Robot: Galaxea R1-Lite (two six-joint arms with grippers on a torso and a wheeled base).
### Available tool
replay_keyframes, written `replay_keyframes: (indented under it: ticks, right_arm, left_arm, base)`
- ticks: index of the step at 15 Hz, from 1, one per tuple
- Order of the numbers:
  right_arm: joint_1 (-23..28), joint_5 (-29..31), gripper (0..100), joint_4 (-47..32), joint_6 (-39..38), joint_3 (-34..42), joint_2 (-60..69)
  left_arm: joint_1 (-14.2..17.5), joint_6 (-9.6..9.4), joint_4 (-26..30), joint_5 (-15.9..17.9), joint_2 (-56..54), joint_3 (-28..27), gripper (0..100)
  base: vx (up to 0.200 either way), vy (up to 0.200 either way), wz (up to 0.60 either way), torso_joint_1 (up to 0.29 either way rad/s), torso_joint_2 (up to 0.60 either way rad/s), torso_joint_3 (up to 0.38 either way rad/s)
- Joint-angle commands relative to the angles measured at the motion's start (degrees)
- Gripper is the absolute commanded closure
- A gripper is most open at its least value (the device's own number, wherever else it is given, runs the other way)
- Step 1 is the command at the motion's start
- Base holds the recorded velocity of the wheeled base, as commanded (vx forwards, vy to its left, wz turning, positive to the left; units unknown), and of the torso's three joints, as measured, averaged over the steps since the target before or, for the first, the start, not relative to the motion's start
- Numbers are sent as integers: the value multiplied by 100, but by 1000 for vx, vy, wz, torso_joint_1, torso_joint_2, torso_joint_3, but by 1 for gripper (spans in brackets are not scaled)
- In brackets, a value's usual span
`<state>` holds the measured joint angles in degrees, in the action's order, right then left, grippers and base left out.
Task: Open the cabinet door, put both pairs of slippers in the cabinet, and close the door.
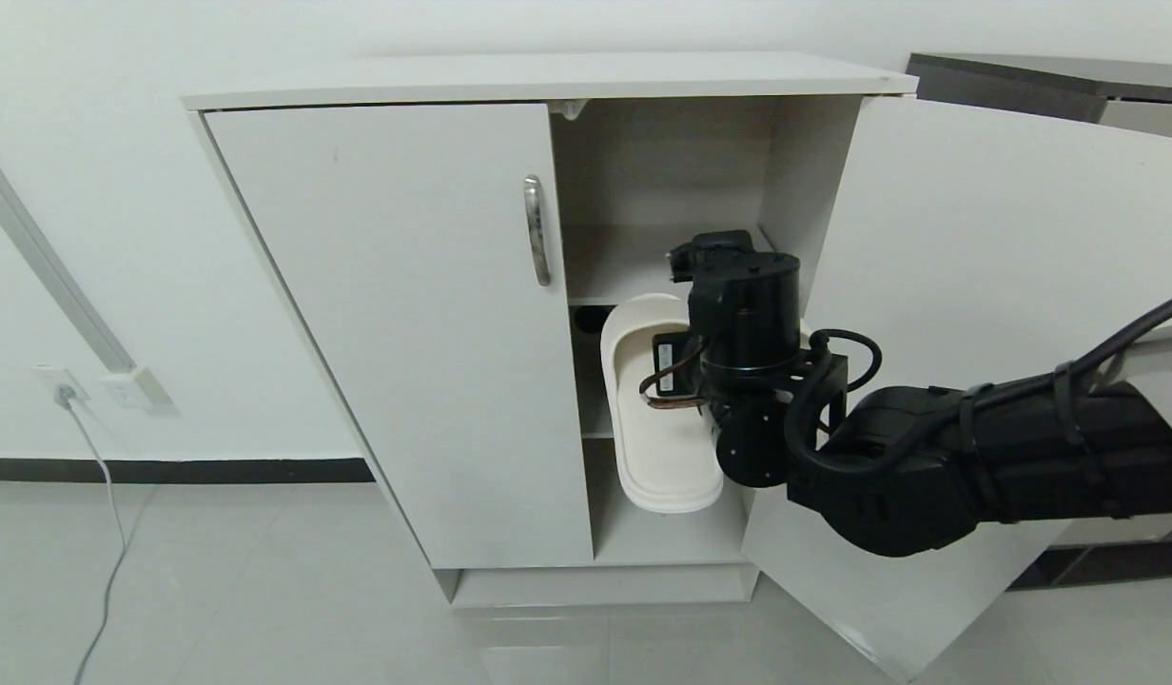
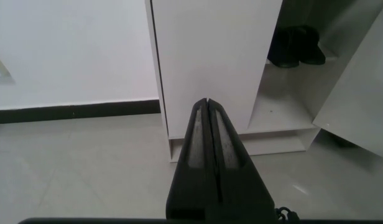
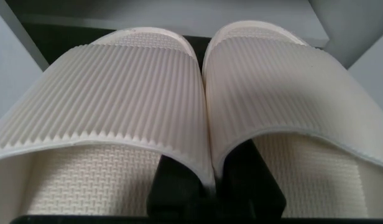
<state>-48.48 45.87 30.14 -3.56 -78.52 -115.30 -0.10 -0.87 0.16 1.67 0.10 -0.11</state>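
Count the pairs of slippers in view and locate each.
2. The cream pair is clamped in the right gripper at the open cabinet; the dark pair sits inside it.

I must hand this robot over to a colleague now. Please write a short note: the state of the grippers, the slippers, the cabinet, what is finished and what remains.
Left gripper: shut, empty, pointing toward the cabinet.
Right gripper: shut on the cream slippers, both held together at the cabinet opening, not set down.
Dark slippers: on a shelf inside.
Right door open; left door closed.
Done: door opened, dark pair stored.
Left: set the cream pair on a shelf, release, pull the arm out, close the open door.
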Motion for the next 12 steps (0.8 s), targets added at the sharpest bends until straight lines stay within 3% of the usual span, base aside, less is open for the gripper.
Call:
replay_keyframes:
  ticks: [1, 3, 12]
  right_arm:
    - [-3, 1, 100, 63, 31, 3, -1]
    - [-3, 1, 100, 124, 40, 3, -1]
    - [-12, 1, 100, 151, 92, 30, 16]
  left_arm:
    - [1, -1, 2, 0, -1, 2, 100]
    - [1, -1, 2, 0, -1, 2, 100]
    - [1, -1, 2, 0, -1, 2, 100]
  base:
    - [0, 0, 0, 0, 0, 0]
    - [0, 0, 0, 0, 0, 0]
    - [200, 0, 0, 1, 4, 3]
